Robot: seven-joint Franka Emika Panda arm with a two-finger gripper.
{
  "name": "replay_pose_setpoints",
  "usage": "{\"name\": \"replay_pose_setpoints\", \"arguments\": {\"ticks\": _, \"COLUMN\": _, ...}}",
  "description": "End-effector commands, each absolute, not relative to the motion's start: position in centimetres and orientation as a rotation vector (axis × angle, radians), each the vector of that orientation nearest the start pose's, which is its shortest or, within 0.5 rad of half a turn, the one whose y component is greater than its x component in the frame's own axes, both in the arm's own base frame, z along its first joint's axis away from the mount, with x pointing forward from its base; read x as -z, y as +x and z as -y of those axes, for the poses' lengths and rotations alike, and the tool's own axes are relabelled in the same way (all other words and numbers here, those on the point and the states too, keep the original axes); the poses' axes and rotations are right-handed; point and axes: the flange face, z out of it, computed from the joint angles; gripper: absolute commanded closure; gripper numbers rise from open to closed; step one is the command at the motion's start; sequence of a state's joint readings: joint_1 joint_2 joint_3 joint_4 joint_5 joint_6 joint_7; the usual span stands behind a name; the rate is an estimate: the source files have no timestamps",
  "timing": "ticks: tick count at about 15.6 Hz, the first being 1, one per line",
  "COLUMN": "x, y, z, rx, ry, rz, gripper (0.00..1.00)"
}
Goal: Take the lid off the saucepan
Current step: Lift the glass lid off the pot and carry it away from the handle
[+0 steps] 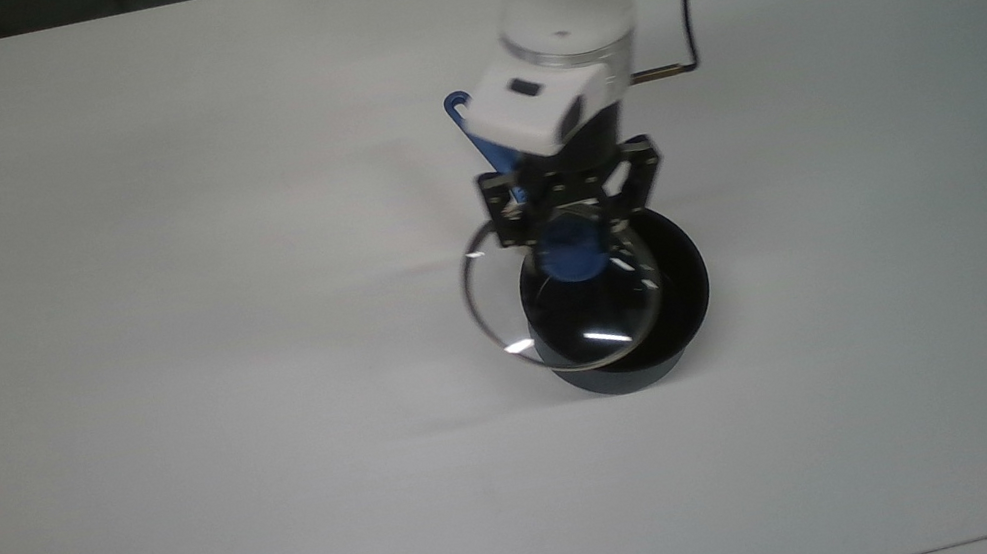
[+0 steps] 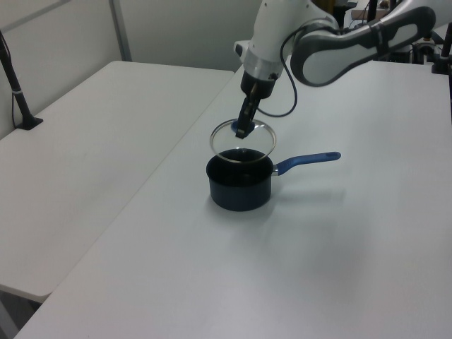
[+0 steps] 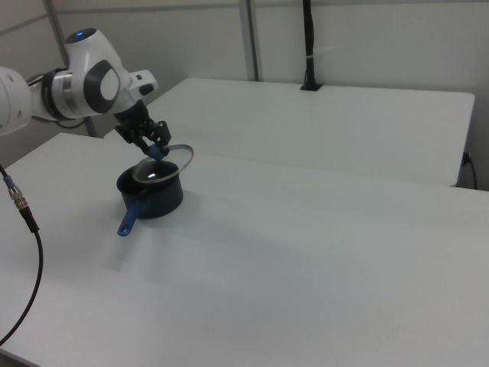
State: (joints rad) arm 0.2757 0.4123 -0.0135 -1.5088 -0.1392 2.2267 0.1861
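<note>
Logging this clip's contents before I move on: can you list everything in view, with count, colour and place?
lid: one, clear glass with metal rim and blue knob, held in the air just above the saucepan, shifted toward the top view's left.
saucepan: one, dark body with long blue handle, open, standing on the table under the lid.
table: white, two tops side by side, a seam between them in the left view.
black post: one, standing at the far table's back edge in the right view.
cable: one, black, at the right view's left edge.
arm: one, white and grey.
claw: one, black, shut on the lid's knob.
</note>
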Motion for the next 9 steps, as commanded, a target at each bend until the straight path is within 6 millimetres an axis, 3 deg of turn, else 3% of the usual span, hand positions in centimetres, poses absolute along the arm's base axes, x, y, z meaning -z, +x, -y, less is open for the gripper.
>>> {"name": "replay_pose_setpoints", "arguments": {"ticks": 1, "x": -48.3, "y": 67.8, "z": -11.8, "rx": 0.480, "ry": -3.177, "rz": 0.133, "gripper": 0.52}}
{"name": "replay_pose_setpoints", "arguments": {"ticks": 3, "x": -48.5, "y": 67.5, "z": -8.4, "rx": 0.457, "ry": -3.165, "rz": 0.152, "gripper": 0.52}}
{"name": "replay_pose_setpoints", "arguments": {"ticks": 5, "x": -48.3, "y": 67.0, "z": -3.7, "rx": 0.423, "ry": -3.157, "rz": 0.176, "gripper": 0.52}}
{"name": "replay_pose_setpoints", "arguments": {"ticks": 9, "x": -46.5, "y": 63.5, "z": 4.0, "rx": 0.330, "ry": -3.136, "rz": 0.282, "gripper": 0.52}}
